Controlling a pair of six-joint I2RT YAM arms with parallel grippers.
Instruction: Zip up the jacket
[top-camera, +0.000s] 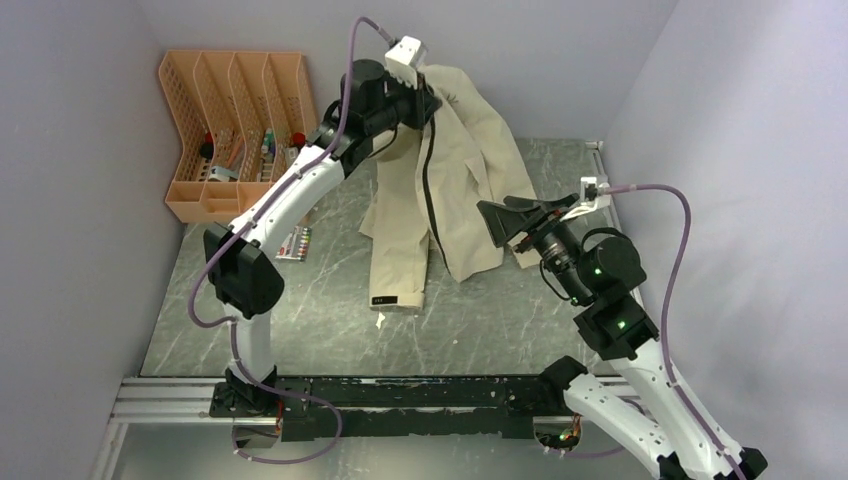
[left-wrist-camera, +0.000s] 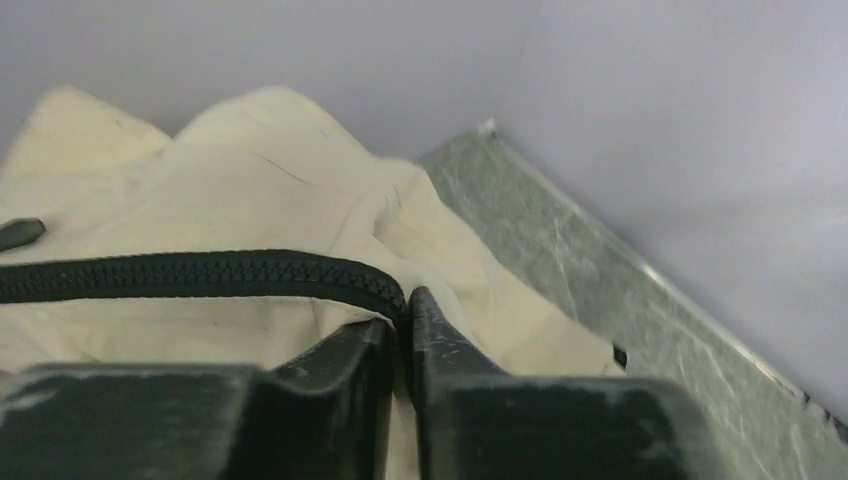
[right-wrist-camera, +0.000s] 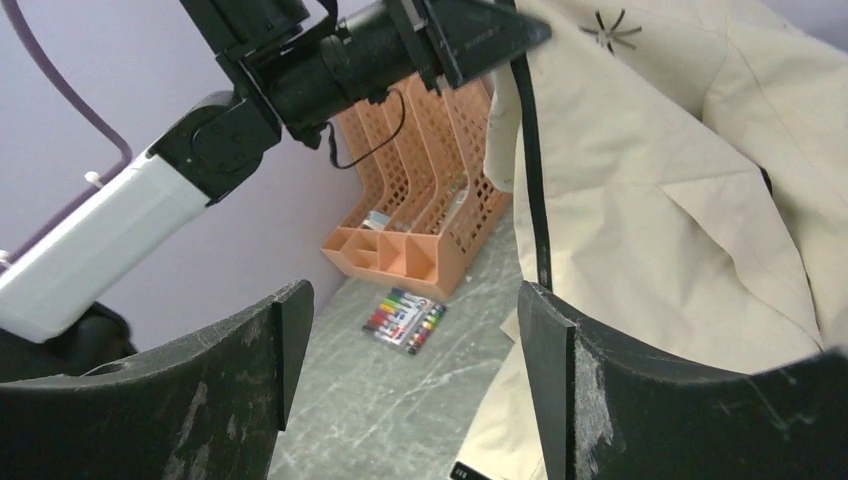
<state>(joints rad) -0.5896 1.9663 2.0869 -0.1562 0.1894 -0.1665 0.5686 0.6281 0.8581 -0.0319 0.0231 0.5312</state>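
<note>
Pinches zipper between left fingers, pressed together on it, at upper centre of top view. Hangs jacket from there, hem resting on bench at centre. Holds right fingers spread at centre right, near the cloth; cannot tell whether touching. Cannot discern slider; collar hidden behind left wrist in top view. Cuts off jacket's right side at frame edge in right wrist view.
</note>
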